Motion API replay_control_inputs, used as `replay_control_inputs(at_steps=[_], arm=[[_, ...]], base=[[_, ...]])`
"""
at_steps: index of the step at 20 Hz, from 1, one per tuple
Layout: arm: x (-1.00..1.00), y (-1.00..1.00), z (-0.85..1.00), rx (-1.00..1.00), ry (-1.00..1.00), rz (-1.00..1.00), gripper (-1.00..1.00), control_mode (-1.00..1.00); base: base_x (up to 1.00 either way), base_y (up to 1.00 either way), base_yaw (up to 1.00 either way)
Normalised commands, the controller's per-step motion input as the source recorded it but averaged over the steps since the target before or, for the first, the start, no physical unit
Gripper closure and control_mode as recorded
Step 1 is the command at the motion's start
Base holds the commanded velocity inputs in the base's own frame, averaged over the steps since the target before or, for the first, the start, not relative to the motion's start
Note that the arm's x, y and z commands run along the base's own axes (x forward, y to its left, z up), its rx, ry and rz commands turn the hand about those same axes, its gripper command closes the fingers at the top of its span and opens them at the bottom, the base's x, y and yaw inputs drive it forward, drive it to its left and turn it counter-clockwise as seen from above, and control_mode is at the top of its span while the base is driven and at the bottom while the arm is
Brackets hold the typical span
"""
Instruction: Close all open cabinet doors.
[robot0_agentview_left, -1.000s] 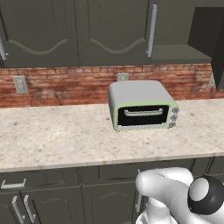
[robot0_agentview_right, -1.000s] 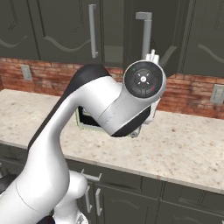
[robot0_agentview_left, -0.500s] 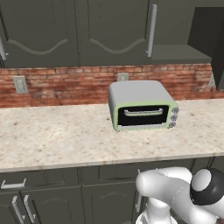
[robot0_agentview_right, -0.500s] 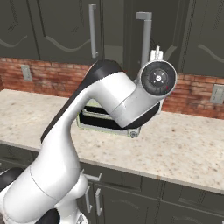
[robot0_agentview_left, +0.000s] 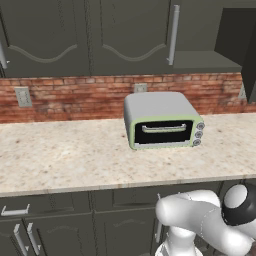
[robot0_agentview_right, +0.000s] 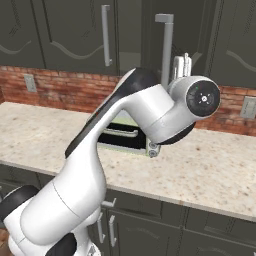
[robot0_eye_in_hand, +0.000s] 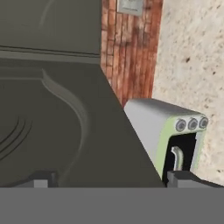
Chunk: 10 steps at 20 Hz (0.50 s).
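Note:
One upper cabinet door (robot0_agentview_left: 248, 45) stands swung open at the far right, baring a shelf (robot0_agentview_left: 200, 57). From the right base view its long silver handle (robot0_agentview_right: 167, 50) is close to the left of my gripper (robot0_agentview_right: 183, 62), which points up at handle height. In the hand view, rolled sideways, the door's arched panel (robot0_eye_in_hand: 65, 131) lies close ahead of my gripper (robot0_eye_in_hand: 109, 181). Its fingertips (robot0_eye_in_hand: 41, 179) are spread wide, open, with nothing between them. The other upper cabinet doors (robot0_agentview_left: 130, 35) are shut.
A silver and pale green toaster oven (robot0_agentview_left: 162, 120) sits on the speckled counter (robot0_agentview_left: 65, 155) below the open door, against the brick wall (robot0_agentview_left: 75, 97). Drawer fronts and lower doors (robot0_agentview_left: 55, 235) run under the counter. My arm (robot0_agentview_right: 125, 130) arches over the oven.
My hand has swung to the right, from in front of the open door's handle to just past it. The door itself has not moved.

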Motion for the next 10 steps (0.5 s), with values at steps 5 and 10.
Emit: replay_control_inputs(at_steps=[5,10], arm=[[0.16,0.13,0.00,0.00,-0.09,0.05,-1.00,-1.00],[0.24,0.24,0.00,0.00,-0.05,0.02,-1.00,-1.00]], base=[[0.00,0.00,0.00],[0.00,0.00,0.00]])
